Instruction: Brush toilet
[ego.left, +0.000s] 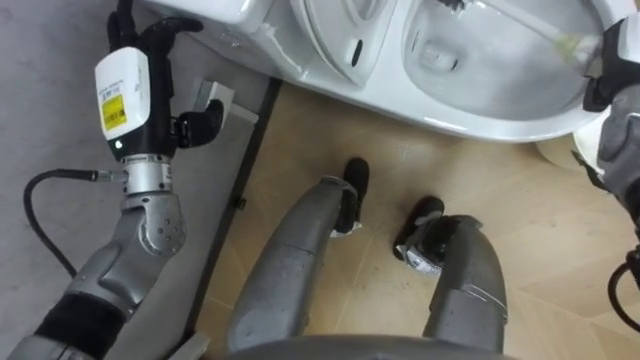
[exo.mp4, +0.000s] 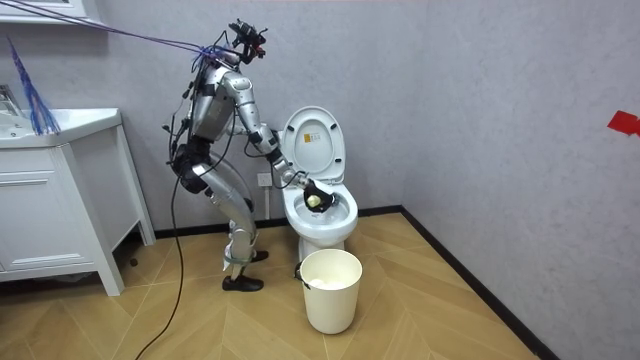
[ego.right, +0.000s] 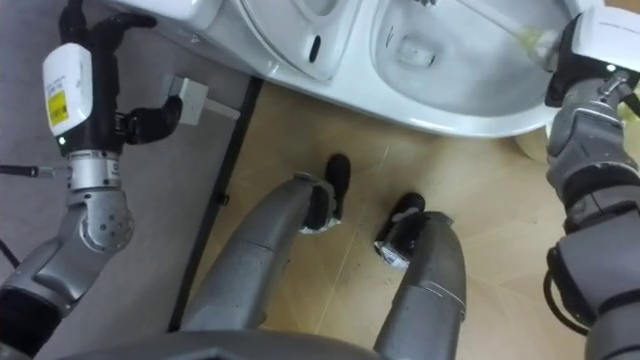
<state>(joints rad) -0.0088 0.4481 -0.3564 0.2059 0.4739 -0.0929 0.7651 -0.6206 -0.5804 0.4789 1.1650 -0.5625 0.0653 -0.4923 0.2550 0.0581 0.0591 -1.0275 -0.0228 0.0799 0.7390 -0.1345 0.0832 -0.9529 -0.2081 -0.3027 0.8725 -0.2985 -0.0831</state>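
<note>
The white toilet is before me with its lid up. My right hand is at the bowl's right rim, shut on the toilet brush. The brush's pale handle slants up-left across the bowl, and its dark bristle head is at the top edge. In the room view I stand bent toward the toilet with my right hand over the bowl. My left hand hangs beside the toilet by the grey wall, fingers relaxed, holding nothing.
A white waste bin stands on the wooden floor just in front of the toilet. A small wall fitting sits close to my left hand. A white vanity cabinet is at the room view's left.
</note>
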